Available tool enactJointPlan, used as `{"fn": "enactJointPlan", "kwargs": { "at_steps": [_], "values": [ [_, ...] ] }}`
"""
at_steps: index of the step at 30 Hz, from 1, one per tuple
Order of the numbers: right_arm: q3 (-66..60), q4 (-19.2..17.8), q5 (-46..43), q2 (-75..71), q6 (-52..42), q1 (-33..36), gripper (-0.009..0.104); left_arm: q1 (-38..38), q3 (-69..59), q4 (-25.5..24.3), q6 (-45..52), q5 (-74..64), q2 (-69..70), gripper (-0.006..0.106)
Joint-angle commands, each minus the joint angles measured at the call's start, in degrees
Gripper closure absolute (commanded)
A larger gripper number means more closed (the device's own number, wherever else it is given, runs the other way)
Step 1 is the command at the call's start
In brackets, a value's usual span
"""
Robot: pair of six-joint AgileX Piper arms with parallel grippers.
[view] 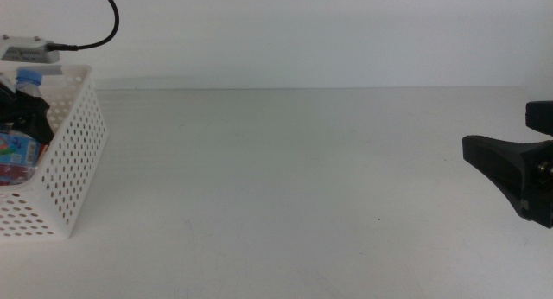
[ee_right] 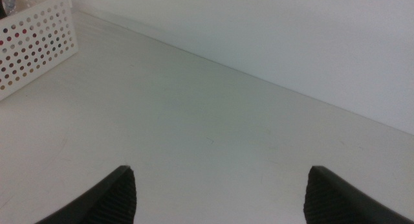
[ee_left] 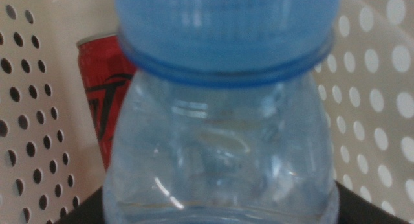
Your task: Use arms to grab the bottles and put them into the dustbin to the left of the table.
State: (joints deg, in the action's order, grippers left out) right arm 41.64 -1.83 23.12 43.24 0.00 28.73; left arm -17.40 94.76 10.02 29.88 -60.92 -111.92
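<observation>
The dustbin (view: 73,152) is the landmark: a white rectangular basket with rows of round holes in its walls, standing at the far left end of the white bench (view: 285,187). Inside it the left tool (view: 22,113) shows as a dark shape around the water bottle (view: 28,81), whose blue cap (view: 29,75) rises just above the basket's rim. In the left wrist view that bottle (ee_left: 220,153) fills the picture: clear, ribbed plastic with a blue collar ring under a ridged blue cap, upright between the perforated walls, with dark tool parts at its lower corners; the jaws are clamped on it. Just behind the bottle, on the basket's floor, lies a red soda can (ee_left: 103,94) with black lettering. The bottle's colourful label shows low in the basket in the middle view. The right tool (view: 510,174) hovers over the bench at the end opposite the dustbin, well apart from it, its two dark jaws spread wide with nothing between them.
</observation>
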Motion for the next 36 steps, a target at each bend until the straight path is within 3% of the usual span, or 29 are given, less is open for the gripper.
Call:
{"fn": "enactJointPlan", "kwargs": {
  "at_steps": [1, 5, 8, 26, 33, 36],
  "values": [
    [1.47, -0.38, -3.78, -0.25, -0.74, 0.19, 0.027, -0.07, 2.31, 1.96, 0.52, 2.12, 3.77, 0.062],
    [1.47, -0.38, -3.78, -0.25, -0.74, 0.19, 0.027, -0.07, 2.31, 2.58, 0.57, 2.10, 3.77, 0.028],
    [1.47, -0.38, -3.78, -0.25, -0.74, 0.19, 0.027, -0.07, 2.31, 2.58, 0.57, 2.04, 3.85, 0.010],
    [1.47, -0.38, -3.78, -0.25, -0.74, 0.19, 0.027, 0.95, 0.71, 4.01, -8.11, 2.12, 14.90, 0.015],
    [1.47, -0.38, -3.78, -0.25, -0.74, 0.19, 0.027, 6.59, -9.55, 11.08, -3.76, 15.30, 27.87, 0.016],
    [1.47, -0.38, -3.78, -0.25, -0.74, 0.19, 0.027, 12.21, -15.15, 11.49, -2.80, 22.83, 33.71, 0.016]
  ]
}}
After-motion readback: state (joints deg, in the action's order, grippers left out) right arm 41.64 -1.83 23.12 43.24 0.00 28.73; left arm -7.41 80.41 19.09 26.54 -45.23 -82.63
